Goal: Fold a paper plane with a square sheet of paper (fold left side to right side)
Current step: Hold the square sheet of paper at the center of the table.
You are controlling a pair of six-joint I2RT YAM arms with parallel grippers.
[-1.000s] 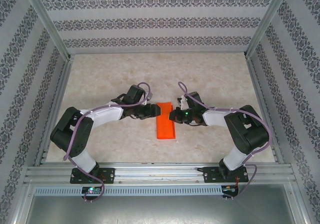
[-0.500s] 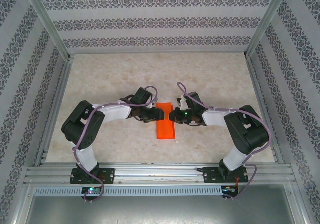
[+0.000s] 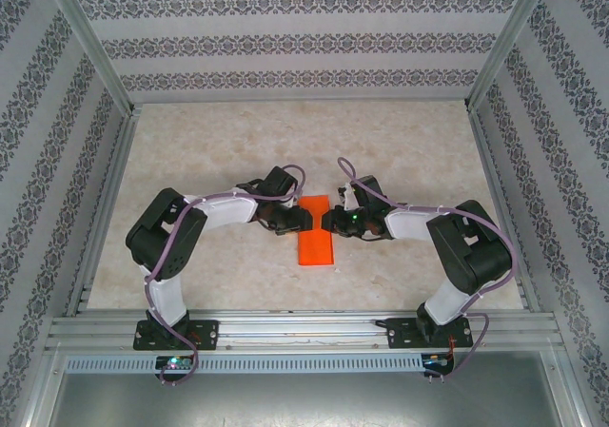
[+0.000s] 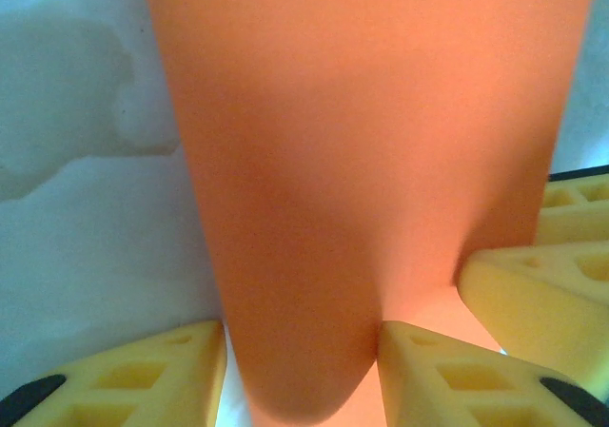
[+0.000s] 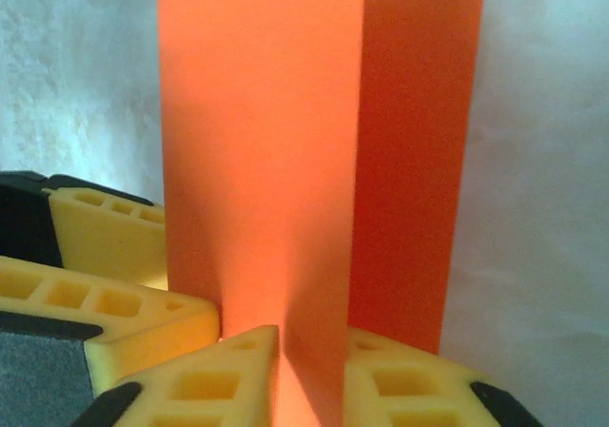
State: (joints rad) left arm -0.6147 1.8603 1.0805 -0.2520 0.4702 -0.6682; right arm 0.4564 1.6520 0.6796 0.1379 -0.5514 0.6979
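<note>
Status: the square sheet of paper [image 3: 315, 244] lies mid-worktop [image 3: 238, 151], doubled over into a narrow rectangle, long axis running away from the arm bases. Both pincers meet over its far half, left pincer [image 3: 303, 220] coming in from the left and right pincer [image 3: 329, 222] from the right, tips close together.

Left wrist view: the left pincer [image 4: 303, 351] is about half open around the fold. The yellow fingers [image 4: 152, 375] touch the bulge, one on each side. The fold is a soft rounded loop, not a sharp crease.

Right wrist view: the right pincer [image 5: 304, 346] has its jaws slightly apart with a paper layer standing between them. Can't tell if it's pinching or just flanking. The top layer stands up off the darker lower one, and the edges aren't flush.

Risks from here, my read:
- Right lets go while the crease is unset -> the top layer springs open and the fold is lost.
- Left squeezes the loop off-line -> skewed crease, mismatched edges, lopsided plane later.
- The pincers are nearly tip to tip, and in the left wrist view the right arm's fingers [image 4: 542, 284] sit just beside the paper. Any inward move -> finger clash.
- The sheet is thin and nothing pins it down. A sideways push drags the whole thing instead of creasing it.
- Too hard a pinch on the loop -> crumple rather than a clean line.
</note>
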